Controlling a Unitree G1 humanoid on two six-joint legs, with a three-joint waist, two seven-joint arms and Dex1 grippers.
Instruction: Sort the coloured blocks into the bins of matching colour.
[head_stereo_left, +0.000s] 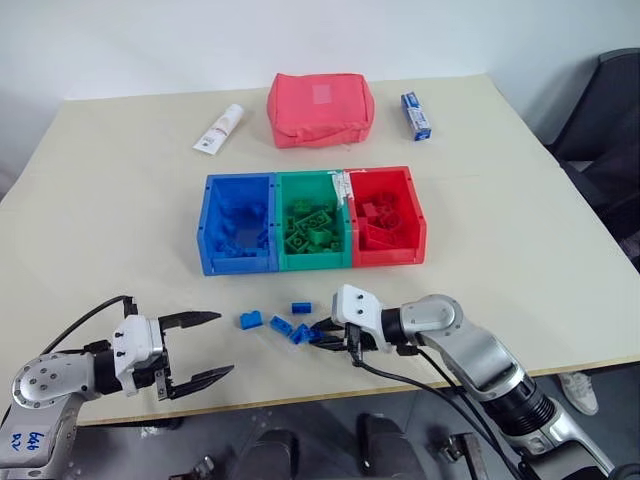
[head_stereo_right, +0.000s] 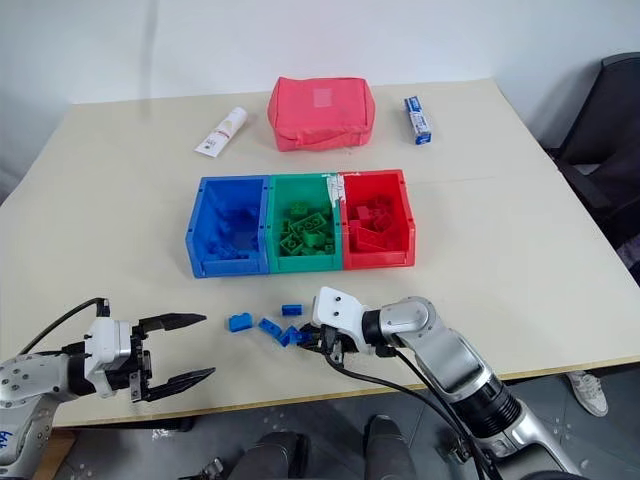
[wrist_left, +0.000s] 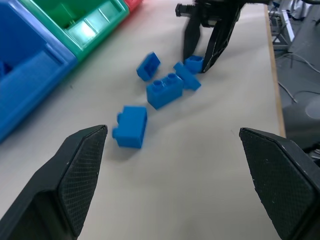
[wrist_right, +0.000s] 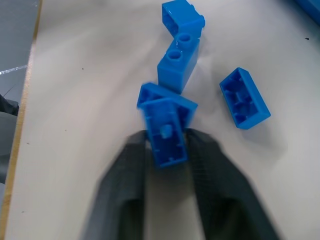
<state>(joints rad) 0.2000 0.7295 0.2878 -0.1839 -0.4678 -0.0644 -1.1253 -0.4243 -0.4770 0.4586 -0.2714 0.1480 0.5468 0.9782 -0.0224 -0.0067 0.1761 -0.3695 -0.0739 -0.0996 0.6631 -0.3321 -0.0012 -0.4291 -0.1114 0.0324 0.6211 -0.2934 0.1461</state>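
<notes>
Now the right gripper (wrist_right: 167, 142) is pinching one small blue studded plastic brick (wrist_right: 167, 132) off the desk (head_stereo_left: 120, 200); left gripper (head_stereo_left: 195, 350) is idling, spread. Next: lifting toward the blue open plastic bin (head_stereo_left: 205, 235).

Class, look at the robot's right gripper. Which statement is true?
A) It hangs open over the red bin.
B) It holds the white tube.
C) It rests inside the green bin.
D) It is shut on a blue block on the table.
D: the right gripper has both fingers pressed against a blue block near the table edge.
</notes>
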